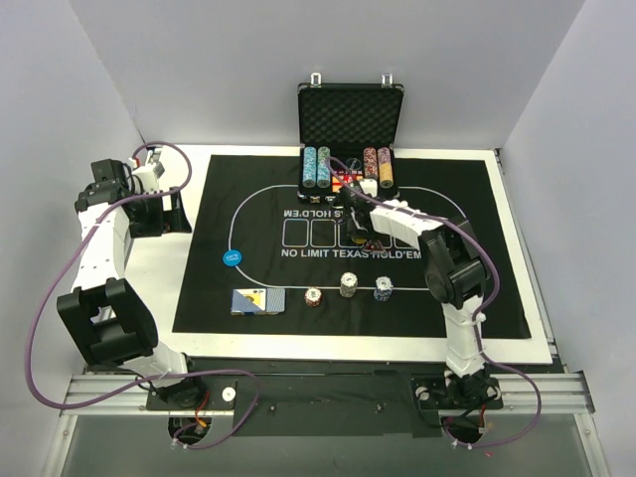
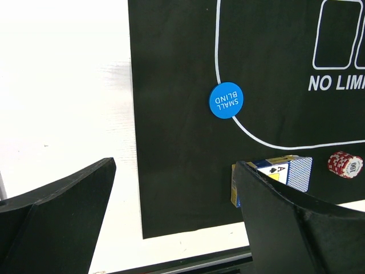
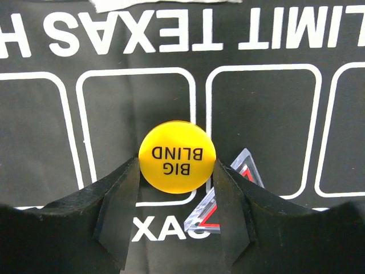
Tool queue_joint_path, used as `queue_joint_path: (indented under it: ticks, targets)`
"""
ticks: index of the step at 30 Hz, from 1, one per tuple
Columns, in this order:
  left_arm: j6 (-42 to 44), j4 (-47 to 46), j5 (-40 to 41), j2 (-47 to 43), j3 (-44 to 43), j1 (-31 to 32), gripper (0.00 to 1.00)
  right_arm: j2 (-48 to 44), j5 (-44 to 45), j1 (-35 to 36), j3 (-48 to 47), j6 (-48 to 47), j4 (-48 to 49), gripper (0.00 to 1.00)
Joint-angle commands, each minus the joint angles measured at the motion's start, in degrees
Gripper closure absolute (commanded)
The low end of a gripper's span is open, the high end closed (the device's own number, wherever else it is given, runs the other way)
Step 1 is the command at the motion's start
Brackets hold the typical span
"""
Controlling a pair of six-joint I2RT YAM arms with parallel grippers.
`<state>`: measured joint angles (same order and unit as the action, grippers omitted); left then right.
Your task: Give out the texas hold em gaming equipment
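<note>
This is a robot test cell in a lab: plain grey panels (image 1: 298, 60) wall in the white table (image 1: 164, 266) behind and to both sides of the black mat (image 1: 214, 278). Nearer than the mat, an aluminium rail (image 1: 542, 390) carries two arm bases (image 1: 179, 388), with purple cables (image 1: 33, 328) looping loose.

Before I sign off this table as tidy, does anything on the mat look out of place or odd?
Only one thing: a clear red-marked piece lies askew on the mat, over a printed box line. It is partly hidden by the right gripper, whose fingers hold the yellow disc. What it is, I cannot tell.
</note>
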<state>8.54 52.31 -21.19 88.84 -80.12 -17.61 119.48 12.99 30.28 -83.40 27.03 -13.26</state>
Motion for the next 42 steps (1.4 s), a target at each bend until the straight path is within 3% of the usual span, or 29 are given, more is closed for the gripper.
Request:
queue_joint_path:
  ticks: [1, 7, 14, 23, 36, 37, 39, 42]
  targets:
    - [1.6, 0.0, 0.3, -1.7, -0.9, -0.1, 0.03, -1.4, 2.8, -3.5, 2.3, 1.9, -3.8, 0.55]
    - [1.7, 0.0, 0.4, -1.7, -0.9, -0.1, 0.03, -2.9, 5.4, -10.1, 3.4, 4.3, -4.8, 0.63]
    - [1.7, 0.0, 0.0, -1.3, -1.0, -0.2, 0.03, -3.7, 4.8, -16.1, 3.3, 7.0, -4.7, 0.64]
    - [2.3, 0.1, -0.3, -0.9, -1.4, -0.2, 0.03, -1.3, 5.3, -22.1, -5.7, 9.7, -9.1, 0.65]
    - [2.5, 0.8, -0.7, 1.1, -3.0, -0.1, 0.03, 9.7, -1.0, -28.2, -22.2, 10.8, -12.8, 0.64]
    - [2.6, 1.0, -0.7, 1.2, -3.3, -0.1, 0.03, 10.8, -1.6, -28.5, -23.7, 11.0, -13.2, 0.62]
    - [2.8, 1.3, -0.7, 1.7, -3.6, -0.1, 0.03, 11.9, -3.3, -29.4, -25.2, 12.0, -13.8, 0.49]
    - [2.8, 1.2, -0.9, 1.5, -3.2, -0.1, 0.03, 12.0, -4.9, -29.5, -25.8, 12.0, -13.8, 0.43]
